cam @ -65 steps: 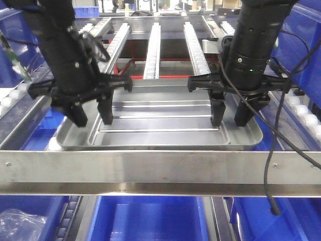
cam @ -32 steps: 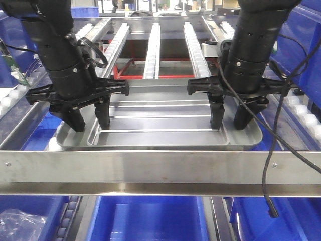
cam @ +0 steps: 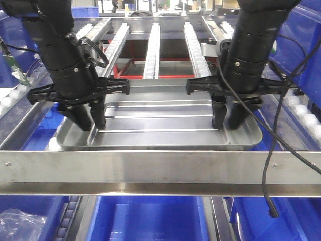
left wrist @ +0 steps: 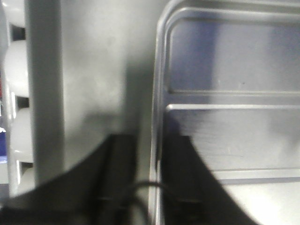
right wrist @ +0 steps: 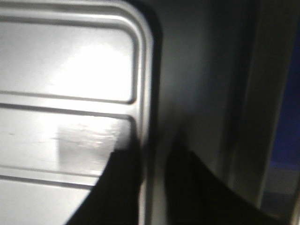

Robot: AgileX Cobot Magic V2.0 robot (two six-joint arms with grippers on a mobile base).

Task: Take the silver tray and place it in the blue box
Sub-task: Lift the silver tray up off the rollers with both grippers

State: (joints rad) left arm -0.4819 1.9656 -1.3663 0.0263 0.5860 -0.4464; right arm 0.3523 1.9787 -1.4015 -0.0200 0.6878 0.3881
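Step in hand: the grasp. The silver tray (cam: 160,123) lies flat on the roller rack (cam: 153,45), and the blue box (cam: 150,221) sits below, nearer you. Left gripper (cam: 91,120) and right gripper (cam: 226,118) each straddle a side rim, narrowly parted and not clamped. Next, you pinch both together, then lift level.

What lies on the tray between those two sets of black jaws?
Nothing: between the left gripper and right gripper the silver tray shows only bare ridged panel, front view.

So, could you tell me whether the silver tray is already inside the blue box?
No, the silver tray lies up on the roller rack; the blue box sits below the steel rail.
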